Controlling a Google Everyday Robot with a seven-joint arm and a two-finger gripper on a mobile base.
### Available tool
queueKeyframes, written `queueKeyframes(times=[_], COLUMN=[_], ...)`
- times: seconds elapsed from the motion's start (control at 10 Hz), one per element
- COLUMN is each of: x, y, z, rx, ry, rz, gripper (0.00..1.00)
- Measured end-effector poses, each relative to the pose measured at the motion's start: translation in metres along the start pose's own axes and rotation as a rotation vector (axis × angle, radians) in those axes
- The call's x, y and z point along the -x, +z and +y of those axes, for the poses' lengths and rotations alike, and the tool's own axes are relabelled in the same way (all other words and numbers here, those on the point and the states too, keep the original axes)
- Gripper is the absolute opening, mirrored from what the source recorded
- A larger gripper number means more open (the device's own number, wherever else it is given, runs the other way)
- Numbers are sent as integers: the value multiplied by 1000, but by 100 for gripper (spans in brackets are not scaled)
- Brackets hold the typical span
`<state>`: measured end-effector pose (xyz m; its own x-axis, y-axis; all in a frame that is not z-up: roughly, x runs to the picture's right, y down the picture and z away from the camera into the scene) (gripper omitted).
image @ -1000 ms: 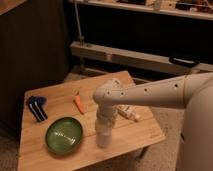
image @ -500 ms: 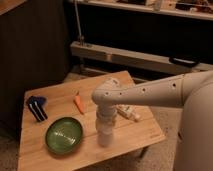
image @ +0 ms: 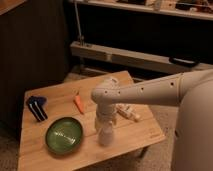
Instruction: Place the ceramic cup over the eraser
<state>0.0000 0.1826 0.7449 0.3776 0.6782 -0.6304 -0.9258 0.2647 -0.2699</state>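
The pincer [image: 104, 125] stands at the ceramic cup [image: 106, 138] on the table [image: 146, 136]; its state cannot be told. Cup is probably rigid, slippery and brittle: grip opposite walls, moderate force.

We see the robot's body [image: 196, 135] at the right edge of the camera view as a broad white column. From its upper part the arm [image: 150, 92] extends almost level toward the middle of the view, sloping slightly downward. A row of small dark holes runs along this link. At the rounded joint [image: 106, 92] the arm bends sharply, and the wrist [image: 104, 116] hangs straight down from it. The gripper [image: 105, 136] sits at the lower end of the wrist, pointing vertically downward, in the lower centre of the view.
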Motion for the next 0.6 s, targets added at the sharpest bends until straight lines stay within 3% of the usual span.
queueKeyframes(times=[0.6], x=[-9], y=[-1], z=[0], rx=[24], ry=[1], rz=[-3], gripper=[77])
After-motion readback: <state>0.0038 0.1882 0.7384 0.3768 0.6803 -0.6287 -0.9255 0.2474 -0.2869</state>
